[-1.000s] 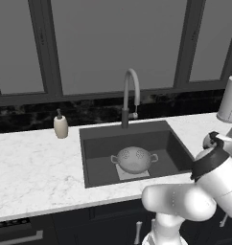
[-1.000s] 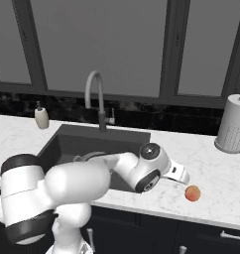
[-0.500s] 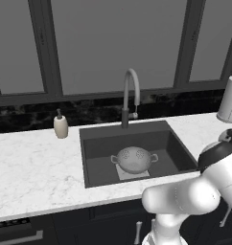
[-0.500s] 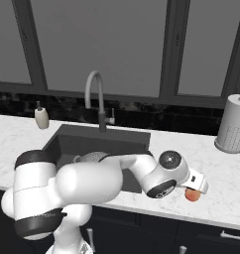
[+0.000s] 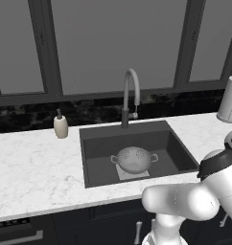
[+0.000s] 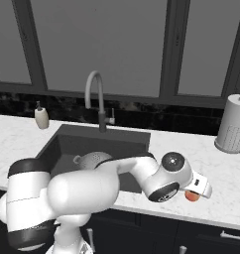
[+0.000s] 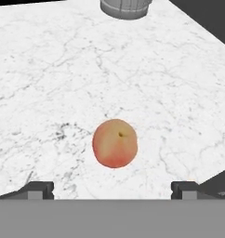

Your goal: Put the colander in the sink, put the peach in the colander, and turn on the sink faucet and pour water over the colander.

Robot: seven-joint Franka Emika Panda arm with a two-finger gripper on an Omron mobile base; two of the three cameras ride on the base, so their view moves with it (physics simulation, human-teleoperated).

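The grey colander (image 5: pixel 133 159) stands upright on the bottom of the dark sink (image 5: pixel 103 143), and its rim (image 6: pixel 94 159) peeks out behind my arm. The sink faucet (image 5: pixel 130 95) arches over the basin's back edge; no water is in view. The red-orange peach (image 7: pixel 115 143) lies on the white marble counter right of the sink (image 6: pixel 92 141), near the front edge (image 6: pixel 192 196). My gripper (image 7: pixel 112 188) hangs open just above the peach, one fingertip (image 7: pixel 37 188) on each side, touching nothing.
A beige soap dispenser (image 5: pixel 61 127) stands left of the sink. A tall grey-white cylinder (image 6: pixel 233 124) stands at the back right of the counter, beyond the peach (image 7: pixel 126 7). The counter's edge (image 7: pixel 202 28) runs along the hand view's right.
My arm has swung right, away from the sink, bringing the hand over the peach. The colander and the peach have stayed where they were, and the jaws are as wide as before.
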